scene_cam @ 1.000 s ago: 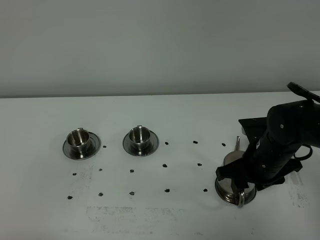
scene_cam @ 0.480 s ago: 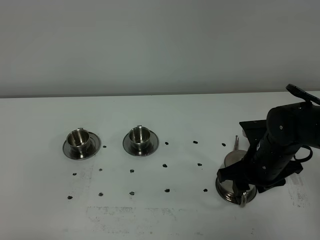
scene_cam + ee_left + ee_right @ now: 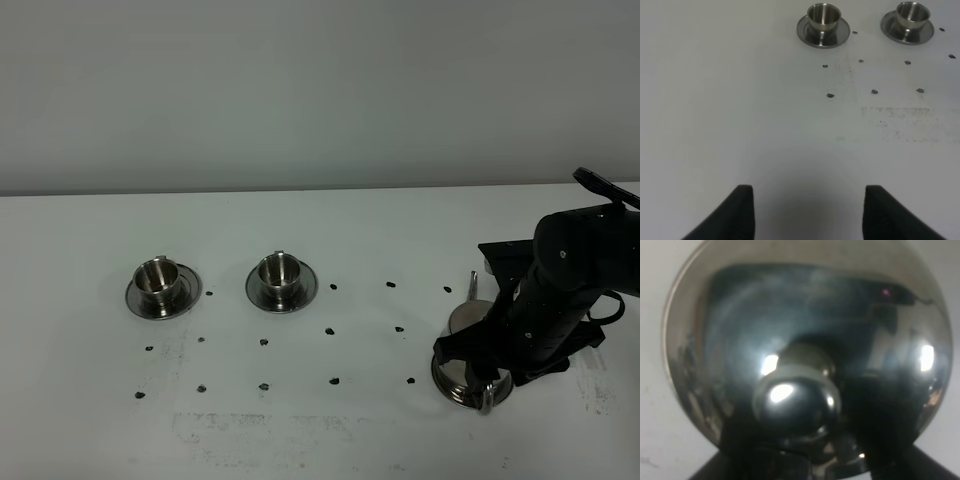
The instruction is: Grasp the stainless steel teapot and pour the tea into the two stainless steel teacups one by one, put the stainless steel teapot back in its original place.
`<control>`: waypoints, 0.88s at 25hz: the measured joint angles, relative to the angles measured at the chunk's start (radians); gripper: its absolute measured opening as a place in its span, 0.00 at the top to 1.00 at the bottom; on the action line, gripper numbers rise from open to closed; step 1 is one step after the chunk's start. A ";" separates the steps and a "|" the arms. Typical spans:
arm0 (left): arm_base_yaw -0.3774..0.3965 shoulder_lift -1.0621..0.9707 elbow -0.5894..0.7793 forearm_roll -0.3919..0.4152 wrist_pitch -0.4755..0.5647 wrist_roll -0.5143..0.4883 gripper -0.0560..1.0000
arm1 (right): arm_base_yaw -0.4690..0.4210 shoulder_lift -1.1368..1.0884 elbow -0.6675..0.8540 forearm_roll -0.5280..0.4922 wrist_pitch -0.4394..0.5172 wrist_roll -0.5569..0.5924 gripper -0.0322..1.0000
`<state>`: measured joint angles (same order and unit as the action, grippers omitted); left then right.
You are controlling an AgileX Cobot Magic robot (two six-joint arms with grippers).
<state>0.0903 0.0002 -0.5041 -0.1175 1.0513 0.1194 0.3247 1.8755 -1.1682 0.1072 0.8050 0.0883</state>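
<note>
The stainless steel teapot (image 3: pixel 462 322) stands at the right on its round saucer, the original place (image 3: pixel 447 384). Its spout (image 3: pixel 474 285) points to the back and its loop handle (image 3: pixel 485 399) to the front. My right gripper (image 3: pixel 482 366) hangs low over the pot and covers most of it. The right wrist view is filled by the domed lid and its knob (image 3: pixel 797 396), with the dark fingers (image 3: pixel 707 471) wide apart at its sides. Whether they touch the pot is hidden. The two stainless steel teacups (image 3: pixel 160 279) (image 3: pixel 279 272) sit on saucers at the left. My left gripper (image 3: pixel 810 212) is open over bare table.
Small black marks (image 3: pixel 333 332) dot the white table (image 3: pixel 330 230) in rows between the cups and the teapot. A smudged patch (image 3: pixel 270 430) runs along the front. In the left wrist view both cups (image 3: pixel 823 16) (image 3: pixel 912 13) stand far ahead of the fingers.
My right arm has shifted slightly over the teapot and then stayed almost still. The cups have not moved, but the teapot has turned slightly.
</note>
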 joint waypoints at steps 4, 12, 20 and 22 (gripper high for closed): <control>0.000 0.000 0.000 0.000 0.000 0.000 0.44 | 0.000 0.000 0.000 0.006 0.000 -0.002 0.58; 0.000 0.000 0.000 0.000 0.000 0.000 0.44 | 0.000 0.000 0.000 0.008 -0.008 -0.009 0.76; 0.000 0.000 0.000 0.000 0.000 0.000 0.44 | 0.000 0.000 0.000 0.010 0.003 -0.010 0.76; 0.000 0.000 0.000 0.000 0.000 0.000 0.44 | 0.000 0.000 0.000 0.014 0.014 -0.017 0.76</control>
<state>0.0903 0.0002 -0.5041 -0.1175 1.0513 0.1194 0.3247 1.8755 -1.1682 0.1214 0.8190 0.0709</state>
